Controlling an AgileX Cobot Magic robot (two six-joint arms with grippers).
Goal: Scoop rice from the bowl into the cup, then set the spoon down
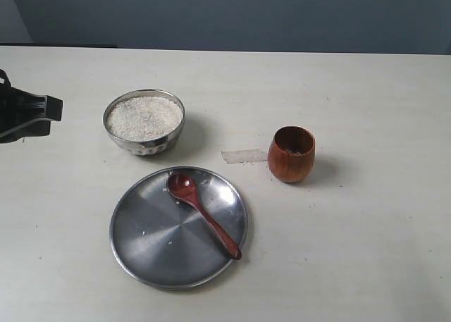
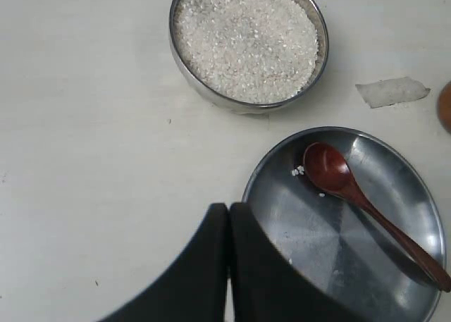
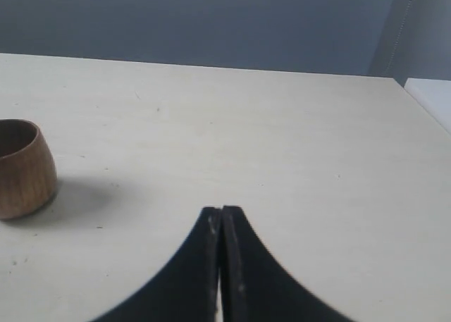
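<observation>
spoon [image 1: 201, 213] lying on plate [image 1: 155, 248] | rice [image 1: 144, 118] in bowl [image 1: 144, 148]; cup [image 1: 291, 154] upright | left gripper [image 2: 228, 209] fingers together; right gripper [image 3: 221, 212] fingers together; neither gripping anything

bowl [image 1: 144, 147]: no readable text
cup [image 1: 290, 163]: no readable text
spoon [image 1: 204, 213]: no readable text
plate [image 1: 155, 237]: no readable text
tape [image 1: 244, 156]: blank

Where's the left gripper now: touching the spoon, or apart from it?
Apart. The left wrist view shows the shut left gripper empty, with a stretch of bare plate between its tips and the spoon.
</observation>
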